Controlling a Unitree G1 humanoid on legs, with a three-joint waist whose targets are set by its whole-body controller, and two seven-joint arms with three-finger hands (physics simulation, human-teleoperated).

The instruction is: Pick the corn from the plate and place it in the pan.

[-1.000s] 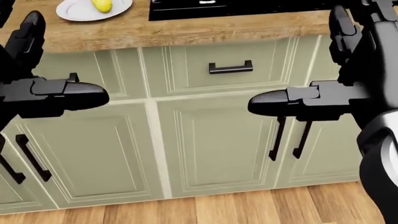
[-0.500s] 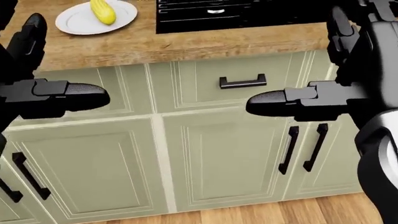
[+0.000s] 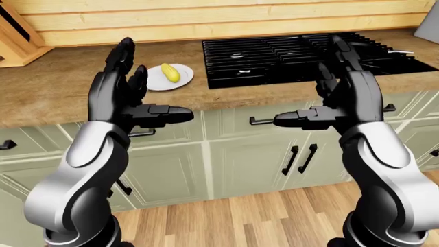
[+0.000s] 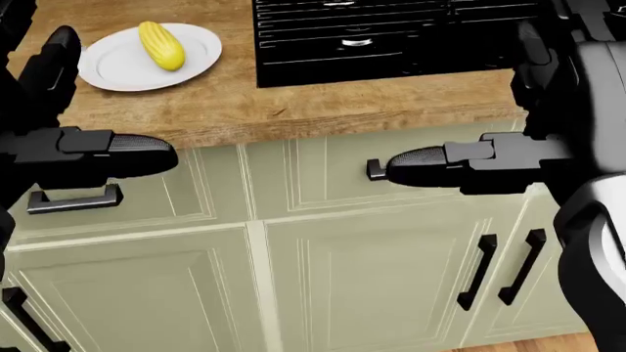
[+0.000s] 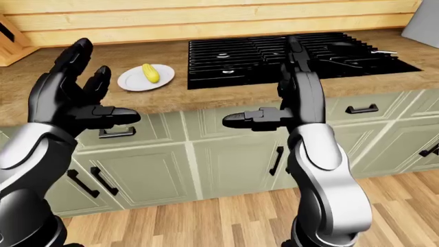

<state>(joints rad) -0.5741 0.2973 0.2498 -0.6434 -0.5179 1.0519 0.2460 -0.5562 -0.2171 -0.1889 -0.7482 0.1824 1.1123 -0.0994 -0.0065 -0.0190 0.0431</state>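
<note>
A yellow corn cob (image 4: 161, 45) lies on a white plate (image 4: 112, 66) on the wooden counter, at the top left of the head view. The dark pan (image 5: 348, 48), with a silver handle tip, sits on the right side of the black stove (image 3: 274, 56), partly hidden behind my right hand. My left hand (image 3: 140, 95) is raised in the air short of the counter's edge, below and left of the plate, fingers spread open and empty. My right hand (image 3: 322, 100) hangs level with it before the stove, also open and empty.
Pale green cabinets (image 4: 343, 249) with black handles stand under the counter (image 4: 323, 110). A wooden knife block (image 3: 14, 36) sits at the far left by the plank wall. A grey object (image 3: 428, 20) shows at the top right. Wooden floor lies below.
The whole picture has shifted: the camera moved nearer the counter, so the plate, corn and stove slid down into the head view. Both hands keep their open pose.
</note>
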